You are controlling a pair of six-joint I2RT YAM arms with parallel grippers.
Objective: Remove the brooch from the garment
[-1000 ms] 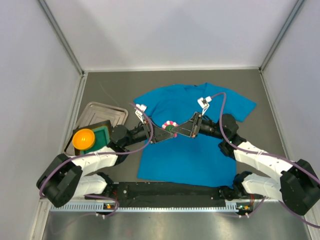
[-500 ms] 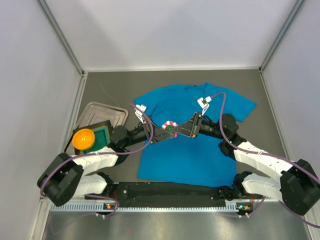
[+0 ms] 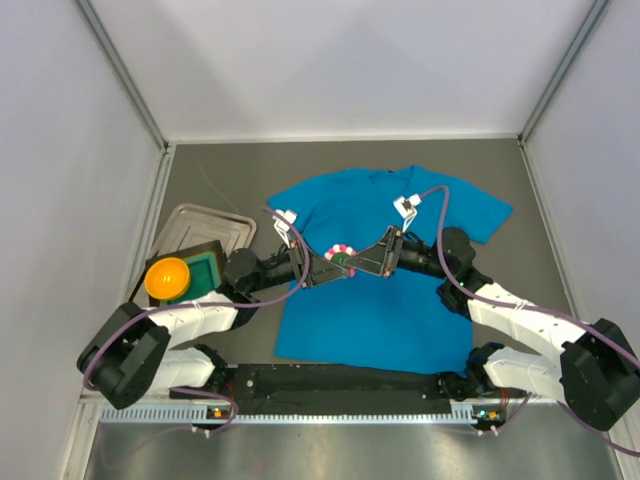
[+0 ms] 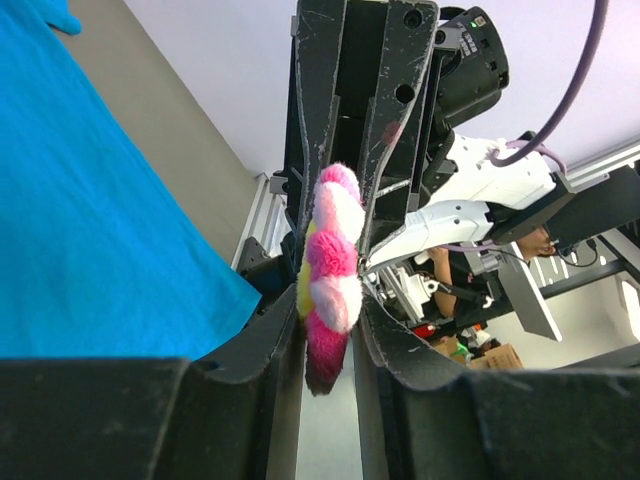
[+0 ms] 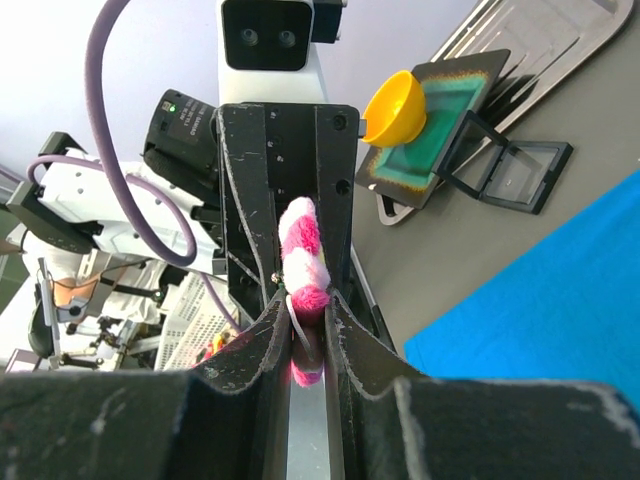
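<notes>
Left arm had crept in a little from the earlier overhead picture, elbow drawn nearer the shirt; the right arm and the flower looked unshifted.

Left gripper [image 3: 326, 263] and right gripper [image 5: 307, 320] met tip to tip over the chest of the garment [image 3: 385, 305], with the brooch [image 4: 332, 270] between them.

Right wrist view: own two fingers pressed together on the lower petals, pinching the brooch firmly. A thin wire, probably the pin, showed just beside the fingers.

Left wrist view: own fingers flanked the brooch closely on both sides. Could not tell whether they were gripping it or only standing just beside it; from the left wrist view a sliver of gap seemed to remain on one side.

Progress, as judged: brooch reached and secured by at least one gripper. In both wrist views it sat clear of the blue cloth, with no fabric bunched between the fingers, so it may already be free. The overhead view could not confirm this, since the flower lay directly above the shirt.

Left to do: confirm the pin is out, carry the brooch away from the garment, set it down.
</notes>
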